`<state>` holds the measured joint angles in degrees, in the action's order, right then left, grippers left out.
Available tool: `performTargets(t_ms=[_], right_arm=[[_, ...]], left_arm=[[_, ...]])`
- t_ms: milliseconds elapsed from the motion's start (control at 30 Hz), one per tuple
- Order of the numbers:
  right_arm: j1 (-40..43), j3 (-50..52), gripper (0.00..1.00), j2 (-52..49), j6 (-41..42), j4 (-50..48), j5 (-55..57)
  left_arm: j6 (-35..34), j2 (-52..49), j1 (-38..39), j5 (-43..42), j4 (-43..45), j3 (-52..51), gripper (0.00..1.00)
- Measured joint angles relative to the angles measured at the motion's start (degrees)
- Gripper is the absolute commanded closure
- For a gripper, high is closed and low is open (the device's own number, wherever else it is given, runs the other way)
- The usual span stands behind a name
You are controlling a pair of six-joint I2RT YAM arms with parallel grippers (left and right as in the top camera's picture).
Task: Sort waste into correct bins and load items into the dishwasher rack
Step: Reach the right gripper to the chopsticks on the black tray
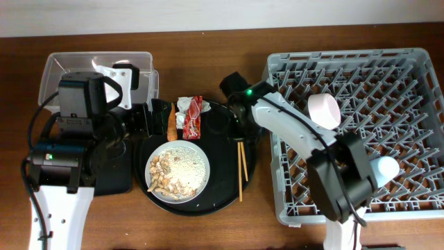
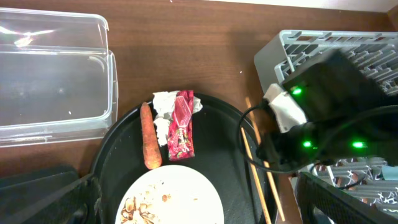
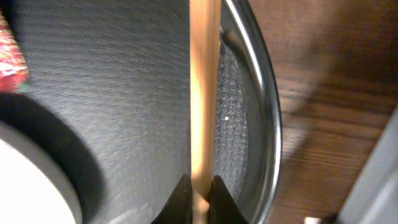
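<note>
My right gripper [image 1: 239,136] is shut on one of the wooden chopsticks [image 1: 241,170] at the right side of the round black tray [image 1: 223,189]. In the right wrist view the jaws [image 3: 199,194] pinch the one stick just above the tray floor. My left gripper [image 1: 148,122] is open and empty, hovering over the tray's left side above the plate [image 1: 177,170] with beige rice scraps. In the left wrist view [image 2: 193,211] it sits over the plate [image 2: 180,196]. The carrot [image 2: 150,145] and the red-and-white wrapper [image 2: 180,124] lie behind the plate. The white bowl [image 1: 324,110] and the light-blue cup [image 1: 386,167] sit in the dishwasher rack [image 1: 406,76].
The clear tub [image 1: 62,69] stands at the back left, also in the left wrist view [image 2: 56,81]. The shallow black tray [image 1: 114,179] lies under the left arm. The rack's wall [image 2: 280,56] is close to the round tray's right rim [image 3: 264,124].
</note>
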<state>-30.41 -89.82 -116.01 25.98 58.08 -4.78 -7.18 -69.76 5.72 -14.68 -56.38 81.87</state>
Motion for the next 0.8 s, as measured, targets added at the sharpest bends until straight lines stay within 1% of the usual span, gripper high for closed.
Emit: performTargets(t_ms=[233, 300, 367, 467, 533, 633, 667, 700, 733, 800], right_arm=[[0.83, -0.13, 0.96, 6.01, -1.38, 1.9, 2.58], [2.91, -0.13, 0.96, 8.92, -1.6, 2.45, 3.69], [7.28, -0.15, 0.96, 13.33, -2.71, 2.86, 4.66], [12.63, -0.66, 0.96, 16.94, -6.21, 3.65, 4.9], [14.49, -0.81, 0.96, 17.42, -8.66, 5.09, 5.01], [14.62, -0.48, 0.93, 16.09, -10.58, 6.12, 7.32], [14.62, -0.2, 0.75, 15.43, -11.23, 5.97, 8.09], [14.62, 0.28, 0.63, 13.94, -11.5, 5.97, 9.01], [14.56, 0.39, 0.53, 13.0, -11.65, 5.97, 9.09], [14.45, 0.74, 0.51, 11.72, -11.67, 5.84, 8.81]], left_arm=[[0.0, 0.0, 0.0, 0.0, 0.0, 0.0, 0.01], [0.0, 0.0, 0.0, -0.02, 0.0, 0.0, 0.01], [0.0, 0.0, 0.0, 0.0, 0.0, 0.0, 0.01], [0.0, 0.0, 0.0, 0.0, 0.0, 0.0, 0.01], [0.0, 0.0, 0.0, 0.0, 0.0, 0.0, 0.01], [0.0, 0.0, 0.0, -0.02, 0.0, 0.0, 0.01], [0.02, 0.0, 0.0, 0.0, 0.0, 0.0, 0.01], [0.0, 0.0, 0.0, 0.0, 0.02, 0.0, 0.01], [0.0, 0.0, 0.0, 0.0, 0.0, 0.0, 0.01], [0.0, 0.0, 0.0, -0.02, 0.0, 0.0, 0.01]])
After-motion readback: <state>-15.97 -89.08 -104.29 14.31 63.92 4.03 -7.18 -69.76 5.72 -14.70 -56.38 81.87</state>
